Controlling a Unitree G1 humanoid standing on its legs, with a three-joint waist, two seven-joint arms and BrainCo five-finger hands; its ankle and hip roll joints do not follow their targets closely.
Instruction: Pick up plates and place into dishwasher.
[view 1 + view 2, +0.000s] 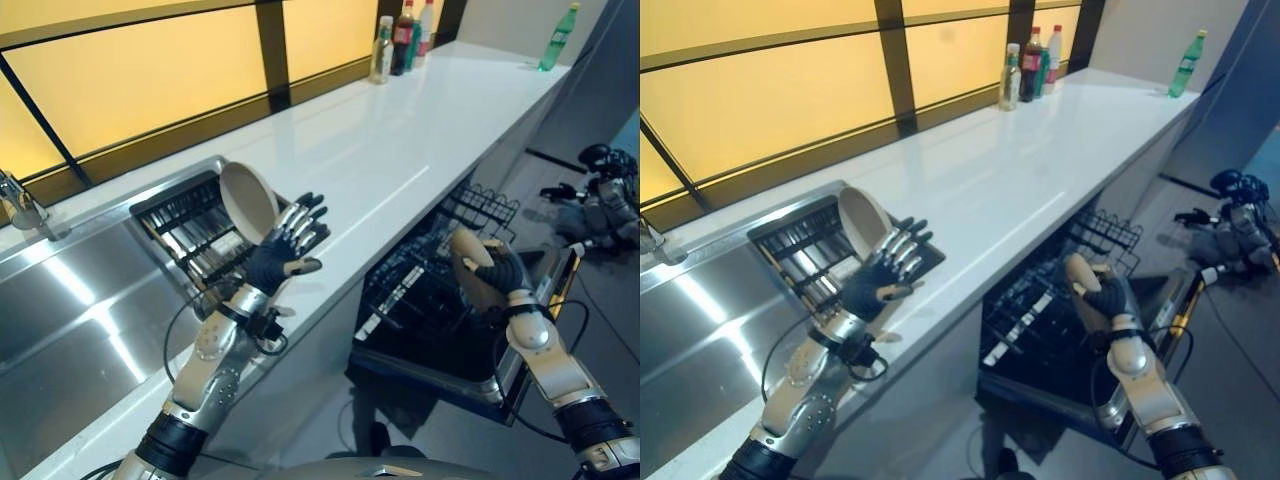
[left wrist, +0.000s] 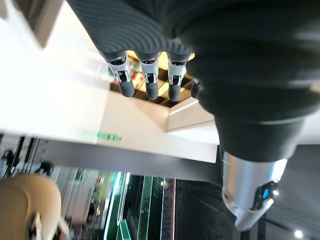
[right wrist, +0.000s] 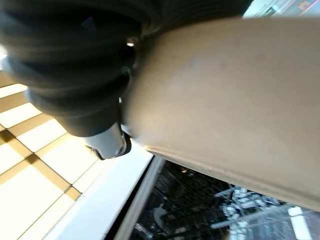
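A beige plate [image 1: 246, 198] stands on edge in the black dish rack [image 1: 180, 215] inside the steel sink. My left hand [image 1: 285, 248] hovers just in front of that plate, fingers straight and spread, holding nothing. My right hand [image 1: 500, 272] is curled round a second beige plate [image 1: 470, 268], holding it upright over the dishwasher's pulled-out black wire rack [image 1: 420, 290]. In the right wrist view this plate [image 3: 230, 95] sits close against the hand. The left wrist view shows straight fingers [image 2: 145, 75].
A long white counter [image 1: 400, 140] runs back to several bottles [image 1: 402, 40] by the window and a green bottle [image 1: 558, 38] at the far right. A faucet [image 1: 20, 205] stands behind the sink [image 1: 70, 310]. The dishwasher door [image 1: 530, 310] hangs open.
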